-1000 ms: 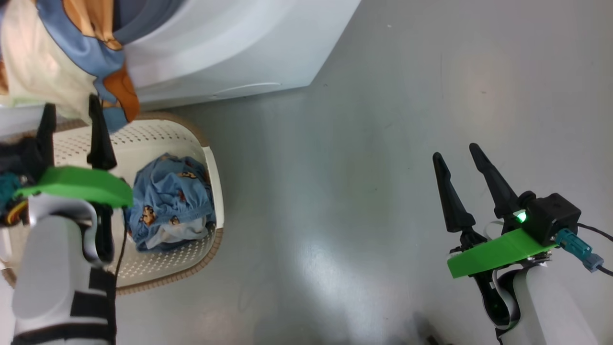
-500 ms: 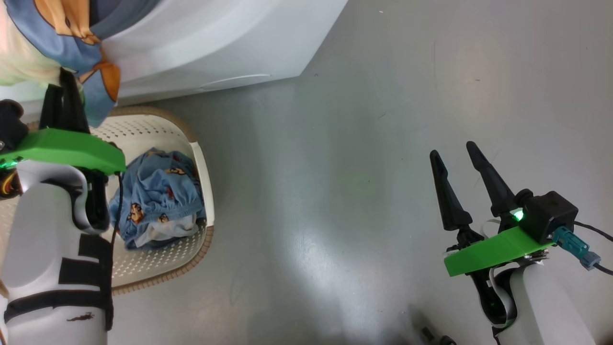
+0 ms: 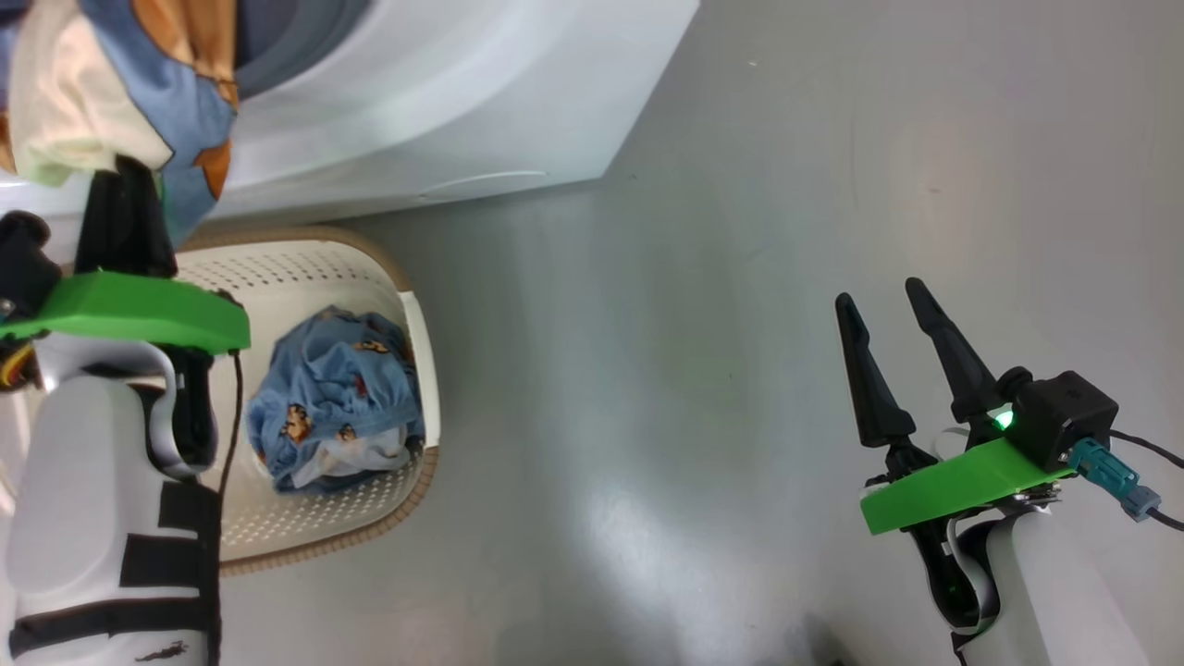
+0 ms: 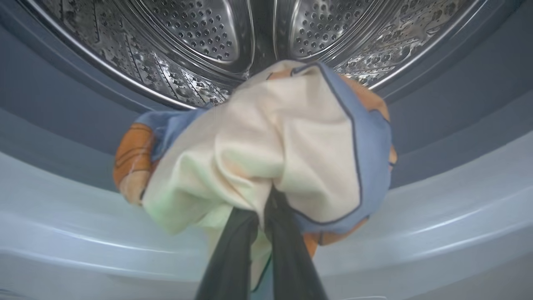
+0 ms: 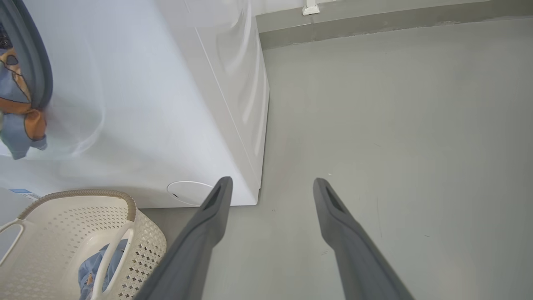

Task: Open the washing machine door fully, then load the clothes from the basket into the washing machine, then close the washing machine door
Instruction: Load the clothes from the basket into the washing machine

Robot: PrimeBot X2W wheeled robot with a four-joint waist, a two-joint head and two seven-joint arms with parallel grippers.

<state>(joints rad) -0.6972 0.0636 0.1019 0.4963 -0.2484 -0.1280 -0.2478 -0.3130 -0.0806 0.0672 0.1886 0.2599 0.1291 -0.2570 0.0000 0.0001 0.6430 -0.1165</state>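
Observation:
A cream, blue and orange garment (image 3: pixel 83 102) hangs out of the washing machine (image 3: pixel 444 102) mouth, over the blue-grey rubber ring (image 4: pixel 62 104) and in front of the steel drum (image 4: pixel 187 41). My left gripper (image 3: pixel 125 185) is shut on the lower folds of that garment (image 4: pixel 266 141). Below it on the floor stands the cream basket (image 3: pixel 305 268), with more light blue bear-print clothes (image 3: pixel 333 407) bunched inside. My right gripper (image 3: pixel 883 301) hovers open and bare over the floor, well to the right. The washing machine door is out of view.
Grey floor (image 3: pixel 694 324) stretches to the right of the machine as far as a wall skirting (image 5: pixel 374 21). A round white hatch (image 5: pixel 189 192) sits low on the machine front, beside the basket rim (image 5: pixel 83 193). A blue label (image 5: pixel 21 191) shows at lower left.
My left gripper has gone from open to shut, pinching the hanging garment's lower folds. The head view has shifted a little. The right arm stays where it was.

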